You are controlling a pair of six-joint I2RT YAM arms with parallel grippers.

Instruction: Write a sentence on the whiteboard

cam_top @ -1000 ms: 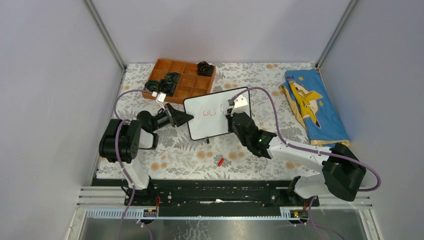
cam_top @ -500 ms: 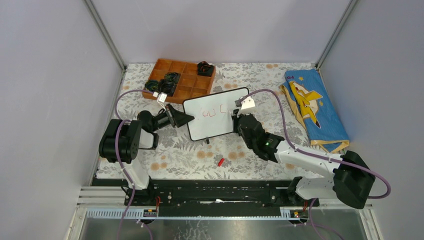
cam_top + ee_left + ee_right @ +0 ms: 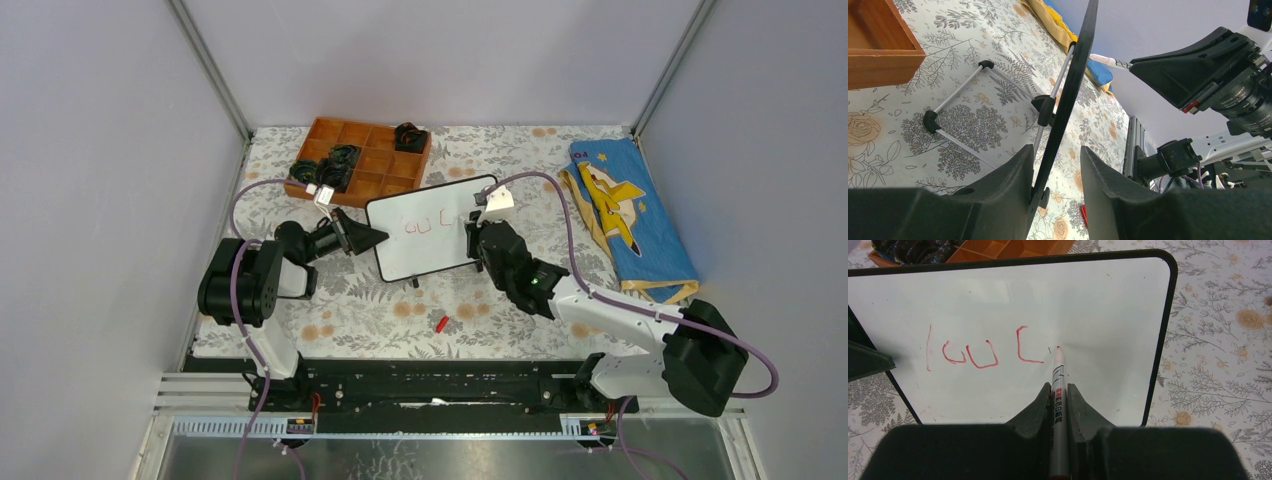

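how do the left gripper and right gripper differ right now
The left gripper straddles the left edge of the whiteboard with its jaws apart; the right gripper is pinched shut on a thin marker. The left gripper meets the board edge-on; the right gripper faces its writing side, marker tip beside the red letters. Both are black two-finger grippers at the same board.

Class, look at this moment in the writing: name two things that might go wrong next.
The left gripper only straddles the whiteboard edge, a gap on one side, so marker pressure might tip the propped board. The right gripper pinches the marker narrowly; it may twist and smear the letters.
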